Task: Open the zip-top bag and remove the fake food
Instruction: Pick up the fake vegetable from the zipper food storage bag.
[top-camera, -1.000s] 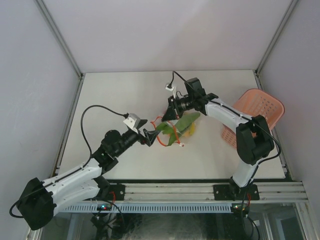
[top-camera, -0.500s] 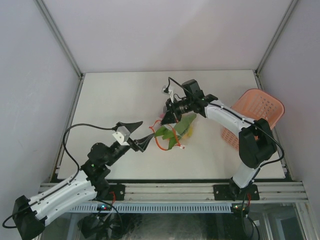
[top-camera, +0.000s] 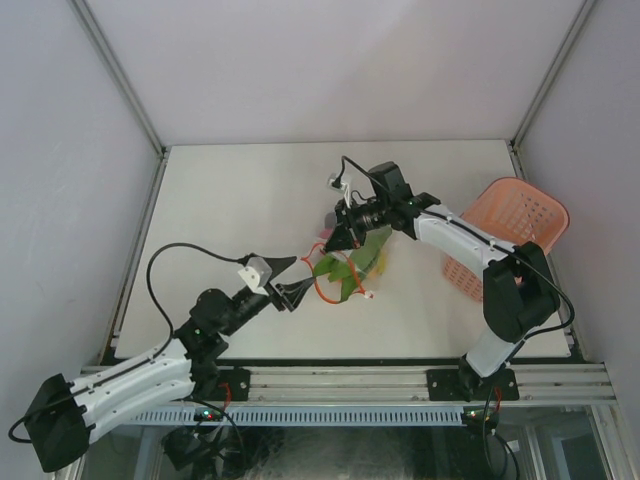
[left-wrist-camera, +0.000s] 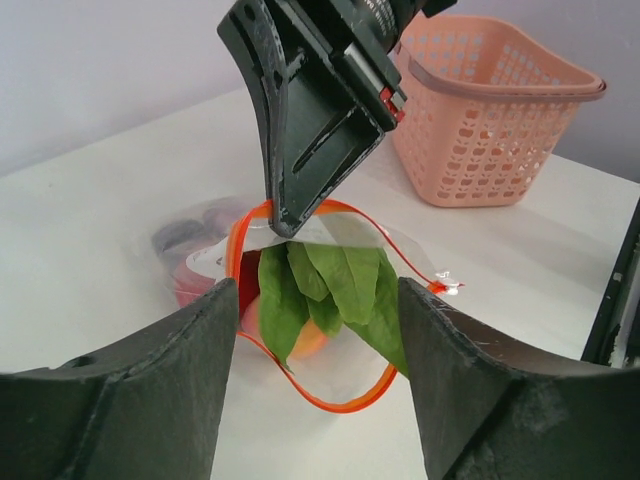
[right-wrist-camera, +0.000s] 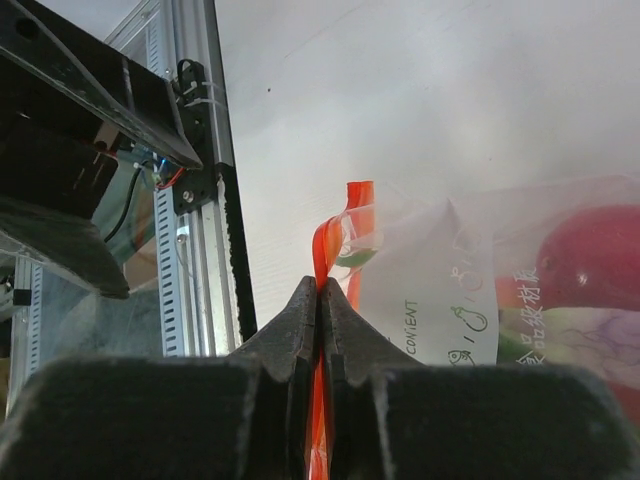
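The zip-top bag (top-camera: 347, 268) lies mid-table, its red-orange rim (left-wrist-camera: 338, 403) pulled into an open loop. My right gripper (top-camera: 334, 242) is shut on the upper zipper strip (right-wrist-camera: 330, 240) and holds that edge up. Fake food sits inside: a green leafy vegetable (left-wrist-camera: 335, 285) hangs out of the mouth, with an orange fruit (left-wrist-camera: 312, 340) behind it and a red fruit (right-wrist-camera: 590, 260) deeper in. My left gripper (left-wrist-camera: 317, 300) is open and holds nothing. It stands just in front of the mouth, its fingers (top-camera: 290, 296) wide on either side of the leaves.
A pink lattice basket (top-camera: 512, 232) stands at the table's right edge, also visible behind the right gripper in the left wrist view (left-wrist-camera: 490, 120). The aluminium rail (right-wrist-camera: 195, 240) runs along the near edge of the table.
My left arm has dropped back toward the near edge, and its gripper now points at the bag mouth from lower left with narrower jaws. The right gripper kept its hold, barely moving.
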